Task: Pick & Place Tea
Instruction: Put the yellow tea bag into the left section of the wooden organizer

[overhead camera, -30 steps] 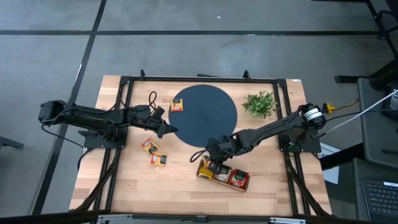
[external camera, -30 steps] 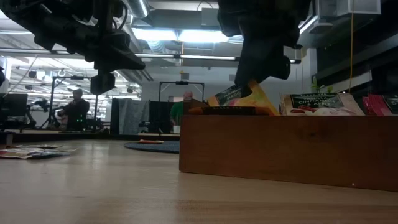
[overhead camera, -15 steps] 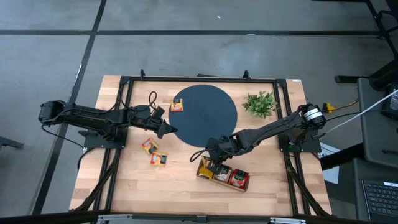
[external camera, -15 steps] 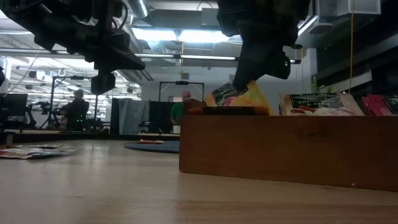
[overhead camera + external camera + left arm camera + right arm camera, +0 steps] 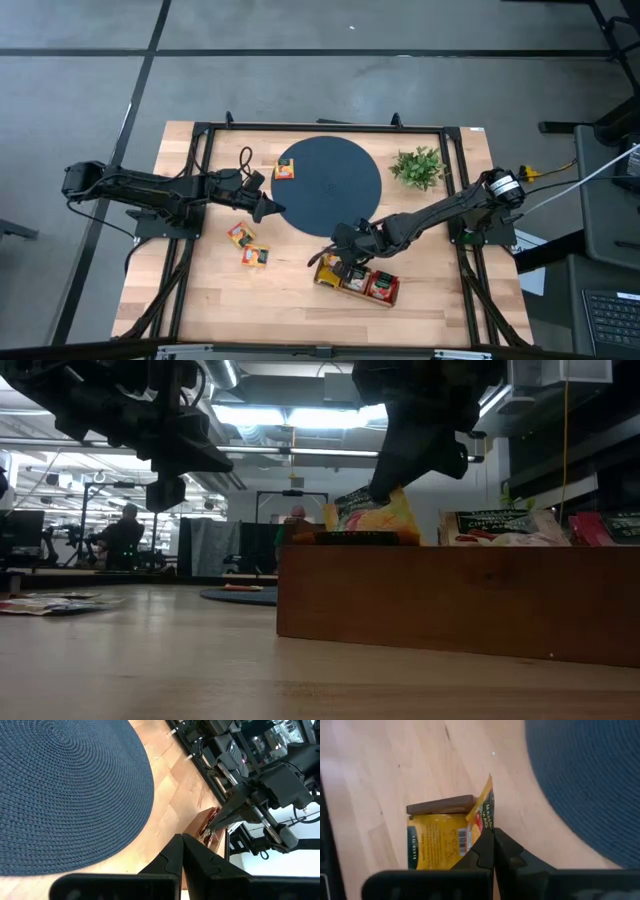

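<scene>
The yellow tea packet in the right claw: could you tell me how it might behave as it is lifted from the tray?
The yellow tea packet looks thin and bends where the right claw pinches it, so it is probably floppy and light. Held by one edge, it may swing or slip. The wooden tray could drag along.

Low view: wooden tray (image 5: 450, 600) cut off at right edge; its wall hides the lower parts of the tea packets (image 5: 375, 520). Print on loose packets (image 5: 247, 245) illegible from above. People (image 5: 122, 535) in background indistinct.
</scene>
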Motion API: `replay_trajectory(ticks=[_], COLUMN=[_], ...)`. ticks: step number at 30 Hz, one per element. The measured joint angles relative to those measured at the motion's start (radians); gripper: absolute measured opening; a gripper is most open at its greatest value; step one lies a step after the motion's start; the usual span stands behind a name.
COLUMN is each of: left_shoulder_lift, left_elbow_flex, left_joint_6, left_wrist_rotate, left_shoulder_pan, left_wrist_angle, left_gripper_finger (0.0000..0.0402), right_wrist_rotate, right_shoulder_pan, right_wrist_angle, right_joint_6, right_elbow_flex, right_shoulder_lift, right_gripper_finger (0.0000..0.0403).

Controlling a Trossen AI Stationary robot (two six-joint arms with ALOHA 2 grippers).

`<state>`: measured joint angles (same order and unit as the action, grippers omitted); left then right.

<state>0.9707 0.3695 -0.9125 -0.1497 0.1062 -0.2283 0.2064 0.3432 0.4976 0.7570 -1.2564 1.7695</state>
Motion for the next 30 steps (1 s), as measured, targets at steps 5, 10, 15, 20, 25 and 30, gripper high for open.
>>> replay_trajectory(ticks=[5, 10, 15, 20, 25, 30], left_shoulder_lift=[0.0, 0.0, 0.0, 0.0, 0.0, 0.0], left_elbow_flex=[0.0, 0.0, 0.0, 0.0, 0.0, 0.0], left_joint_6=[-0.009, -0.017, -0.017, -0.017, -0.017, -0.017], left_wrist_rotate=[0.0, 0.0, 0.001, 0.001, 0.001, 0.001], left_shoulder_pan=[0.0, 0.0, 0.0, 0.0, 0.0, 0.0], left_wrist_angle=[0.0, 0.0, 0.0, 0.0, 0.0, 0.0], left_gripper_finger=[0.0004, 0.0004, 0.0004, 0.0004, 0.0004, 0.0004], right_wrist_rotate=[0.067, 0.088, 0.133, 0.106, 0.084, 0.081], right_shoulder_pan=[0.01, 0.015, 0.022, 0.024, 0.03, 0.031], right_wrist_angle=[0.0, 0.0, -0.017, -0.02, -0.039, -0.039], right_joint_6=[0.011, 0.02, 0.024, 0.027, 0.037, 0.054], right_elbow_flex=[0.0, 0.0, 0.0, 0.0, 0.0, 0.0], right_shoulder_lift=[0.0, 0.0, 0.0, 0.0, 0.0, 0.0], right_gripper_finger=[0.0002, 0.0002, 0.0004, 0.0002, 0.0009, 0.0018])
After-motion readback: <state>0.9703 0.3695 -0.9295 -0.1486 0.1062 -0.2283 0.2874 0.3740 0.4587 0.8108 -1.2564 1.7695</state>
